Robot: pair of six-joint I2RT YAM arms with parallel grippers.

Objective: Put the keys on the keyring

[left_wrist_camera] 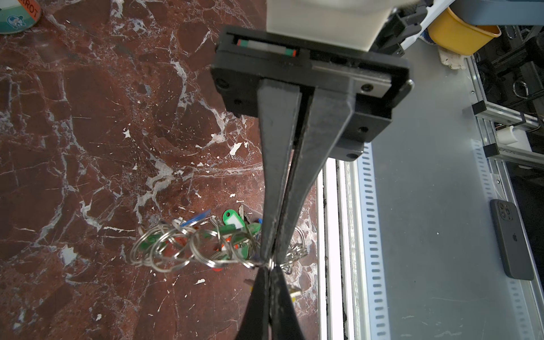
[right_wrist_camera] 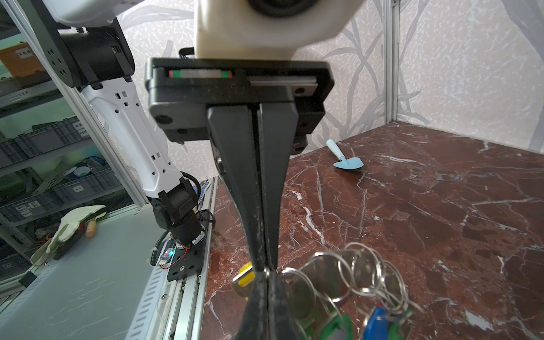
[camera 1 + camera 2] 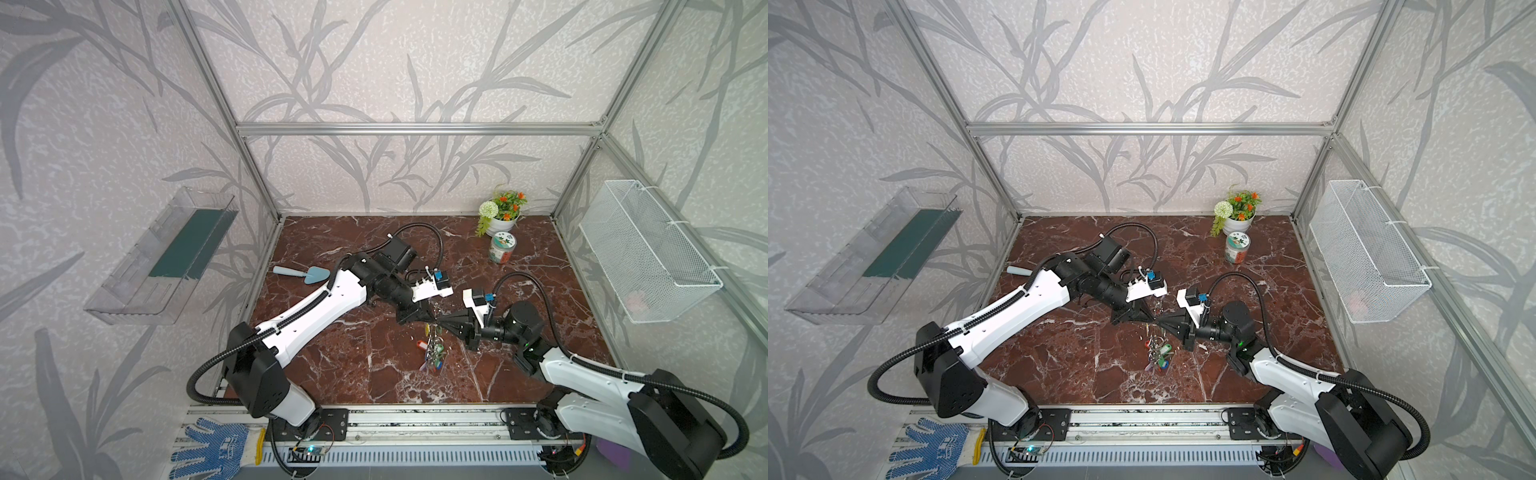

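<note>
Mid-frame, your black left claw [image 3: 432, 319] and right claw [image 3: 441, 321] both clamp the thin grey metal keyring hoop [image 1: 259, 264].

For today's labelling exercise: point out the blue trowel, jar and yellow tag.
blue trowel [image 3: 318, 275], in a top view, blade
jar [image 3: 503, 240], in a top view, lid
yellow tag [image 2: 245, 276], right wrist view, face

The tabletop [image 3: 374, 374] is dark red marble veined white, the walls [image 3: 415, 62] pale with grey leaves. The keys [image 2: 239, 290] are silvery with a yellow tag [image 2: 245, 276].
</note>
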